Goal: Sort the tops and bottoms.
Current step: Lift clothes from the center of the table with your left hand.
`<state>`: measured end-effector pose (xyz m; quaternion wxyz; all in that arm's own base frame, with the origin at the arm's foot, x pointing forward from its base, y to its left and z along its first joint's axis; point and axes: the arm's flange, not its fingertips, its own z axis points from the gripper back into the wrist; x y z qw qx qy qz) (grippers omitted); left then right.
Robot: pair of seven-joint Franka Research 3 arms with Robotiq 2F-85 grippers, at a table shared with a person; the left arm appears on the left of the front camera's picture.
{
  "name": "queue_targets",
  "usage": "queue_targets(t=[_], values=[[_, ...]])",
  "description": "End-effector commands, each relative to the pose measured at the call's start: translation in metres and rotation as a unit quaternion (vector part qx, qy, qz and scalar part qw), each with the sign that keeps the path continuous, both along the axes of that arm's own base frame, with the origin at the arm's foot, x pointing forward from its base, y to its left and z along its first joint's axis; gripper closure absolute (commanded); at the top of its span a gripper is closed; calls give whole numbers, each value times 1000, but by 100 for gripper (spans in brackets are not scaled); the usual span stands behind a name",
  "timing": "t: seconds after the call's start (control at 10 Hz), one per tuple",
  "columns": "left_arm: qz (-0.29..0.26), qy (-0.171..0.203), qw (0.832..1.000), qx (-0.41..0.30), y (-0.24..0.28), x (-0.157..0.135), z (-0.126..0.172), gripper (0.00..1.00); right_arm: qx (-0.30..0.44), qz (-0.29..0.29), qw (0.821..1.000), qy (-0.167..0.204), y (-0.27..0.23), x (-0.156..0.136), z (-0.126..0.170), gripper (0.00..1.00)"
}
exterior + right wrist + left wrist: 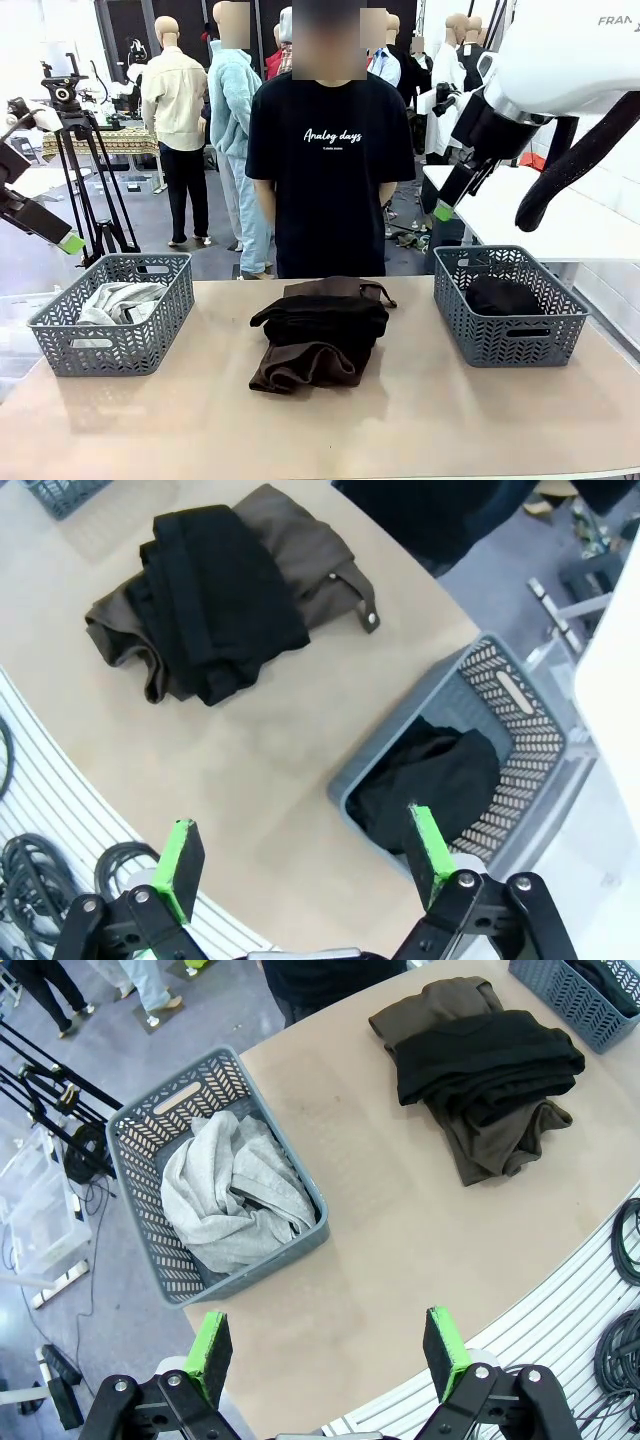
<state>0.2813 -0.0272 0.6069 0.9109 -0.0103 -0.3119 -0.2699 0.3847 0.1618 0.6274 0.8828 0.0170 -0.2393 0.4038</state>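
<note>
L gripper (pixel 328 1348) hangs high beyond the table's edge, abt 9 o'clock in front view, fingers apart w/ nothing btwn. R gripper (pixel 305 852) sits high at abt 2 o'clock, angled down, also wide apart & empty. Folded black garment (pixel 320 318) lies on brown garment (pixel 300 368) mid-table; grey garment (pixel 235 1195) in left basket (pixel 110 350) at pile's 9 o'clock, second black garment (pixel 503 295) in right basket (pixel 510 345) at 3 o'clock.

Pale beige tabletop (pixel 450 420), rounded near edge. Smooth grey floor (pixel 200 255) beyond. Black camera tripod (pixel 85 170) at far left, w/ patterned-cloth table (pixel 110 143) behind it. White table (pixel 520 215) at right. Bright, even indoor light.
</note>
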Motion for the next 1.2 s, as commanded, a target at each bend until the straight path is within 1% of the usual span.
queue_targets(t=[0.0, 0.1, 0.2, 0.3, 0.4, 0.5, 0.6, 0.7, 0.8, 1.1], values=[[-17, 9, 1000, 1, -9, 8, -5, 0, -1, -4, 1000, 3, -4, 1, -1, 0], [-40, 12, 999, -4, -21, 14, -8, 0, -1, -4, 1000, 3, -4, 1, -1, 0], [-84, 16, 996, -23, -44, 17, -9, 0, -1, -4, 1000, 3, -4, 1, -1, 0], [-123, 21, 992, -21, -70, 20, -13, 0, -1, -4, 1000, 3, -4, 1, -1, 0], [-138, 22, 990, -15, -84, 24, -16, 0, -1, -4, 1000, 3, -4, 1, -1, 0], [-132, 27, 991, -22, -78, 27, -19, 0, -1, -4, 1000, 3, -4, 1, -1, 0], [-96, 27, 995, -7, -58, 27, -17, 0, -1, -4, 1000, 3, -4, 1, -1, 0], [-25, 31, 999, -11, -21, 18, -9, 0, -1, -4, 1000, 3, -4, 1, -1, 0], [-115, 32, 993, -17, -86, 19, -23, 0, -1, -4, 1000, 3, -4, 1, -1, 0], [-115, 32, 993, -17, -86, 19, -23, 0, -1, -4, 1000, 3, -4, 1, -1, 0]])
